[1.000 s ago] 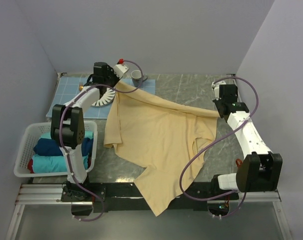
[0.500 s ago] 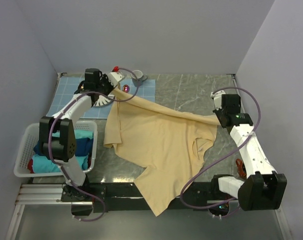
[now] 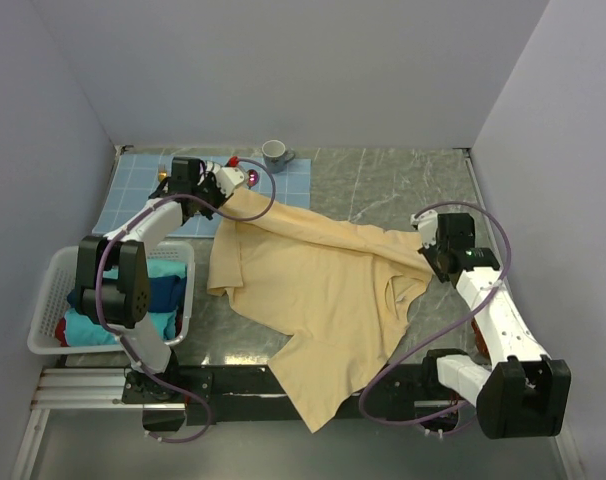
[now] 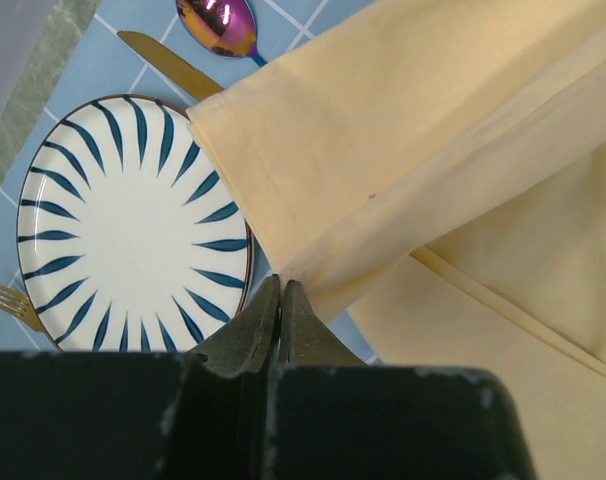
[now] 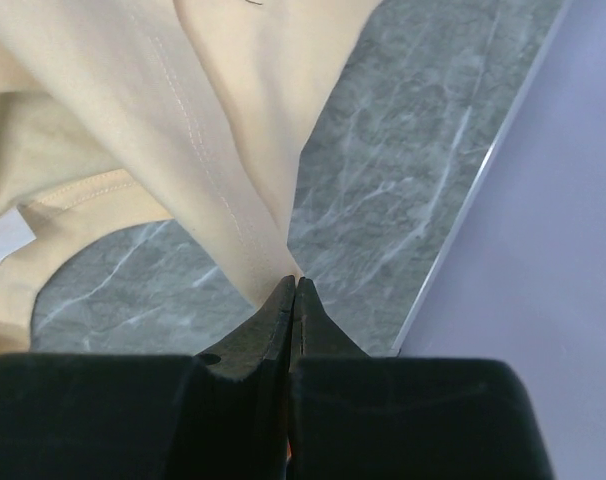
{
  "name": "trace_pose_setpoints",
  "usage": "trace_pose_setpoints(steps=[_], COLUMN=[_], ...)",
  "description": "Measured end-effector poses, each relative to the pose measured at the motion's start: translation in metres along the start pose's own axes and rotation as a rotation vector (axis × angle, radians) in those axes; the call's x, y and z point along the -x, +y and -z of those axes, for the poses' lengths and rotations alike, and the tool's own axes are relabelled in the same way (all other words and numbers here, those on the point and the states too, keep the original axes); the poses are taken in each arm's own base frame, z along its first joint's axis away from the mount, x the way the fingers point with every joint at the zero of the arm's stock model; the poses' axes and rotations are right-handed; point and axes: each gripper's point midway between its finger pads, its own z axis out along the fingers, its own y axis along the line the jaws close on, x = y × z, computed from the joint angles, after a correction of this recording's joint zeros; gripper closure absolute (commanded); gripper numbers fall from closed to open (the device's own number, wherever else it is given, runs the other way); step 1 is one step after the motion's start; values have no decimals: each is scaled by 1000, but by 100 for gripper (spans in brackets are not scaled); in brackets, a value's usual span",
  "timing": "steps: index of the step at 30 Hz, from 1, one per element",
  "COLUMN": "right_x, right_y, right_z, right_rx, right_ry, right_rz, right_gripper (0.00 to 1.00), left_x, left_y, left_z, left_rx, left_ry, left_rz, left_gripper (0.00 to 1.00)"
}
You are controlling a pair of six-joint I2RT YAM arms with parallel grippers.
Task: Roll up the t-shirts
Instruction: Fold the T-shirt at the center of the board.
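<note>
Cream cloth covers the middle of the grey marble table (image 3: 403, 185): the t-shirt (image 3: 313, 290) lies loosely spread, its near end draping past the near edge. Our left gripper (image 4: 280, 288) pinches a hem corner at the far left, over the blue mat (image 3: 133, 172), just beside the striped plate (image 4: 123, 225). Our right gripper (image 5: 296, 284) has its fingers pressed together on a fold of the shirt at the right. At the near left, we see a white basket (image 3: 45, 300) holding folded clothes (image 3: 93, 325).

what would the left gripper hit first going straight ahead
The yellow t-shirt pinched at the left gripper's tips; past that fold, probably the blue mat beside the striped plate, though depth is unclear.
</note>
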Motion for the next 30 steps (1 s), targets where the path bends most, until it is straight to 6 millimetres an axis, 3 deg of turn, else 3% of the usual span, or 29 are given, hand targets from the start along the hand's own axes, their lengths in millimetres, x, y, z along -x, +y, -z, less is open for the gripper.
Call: trace_pose_setpoints(steps=[14, 16, 20, 23, 25, 28, 30], right_x=[4, 3, 0, 3, 18, 54, 79], right_y=[18, 20, 28, 26, 10, -20, -33], right_z=[-4, -5, -6, 0, 7, 10, 1], right_rx=[87, 97, 139, 160, 151, 118, 114], right_ry=[-27, -22, -7, -1, -20, -73, -98], right_rz=[17, 19, 17, -38, -115, -219, -277], right_gripper=[100, 100, 49, 42, 41, 40, 38], left_x=[-11, -12, -14, -17, -11, 26, 57], left_y=[-4, -4, -3, 0, 10, 49, 77], left_z=[3, 3, 4, 8, 15, 29, 38], left_rx=[-2, -2, 6, 13, 28, 113, 171], left_ry=[49, 54, 67, 91, 85, 0, -74], left_rz=[34, 38, 41, 89, 120, 171, 207], left_gripper=[96, 91, 63, 46, 39, 38, 38])
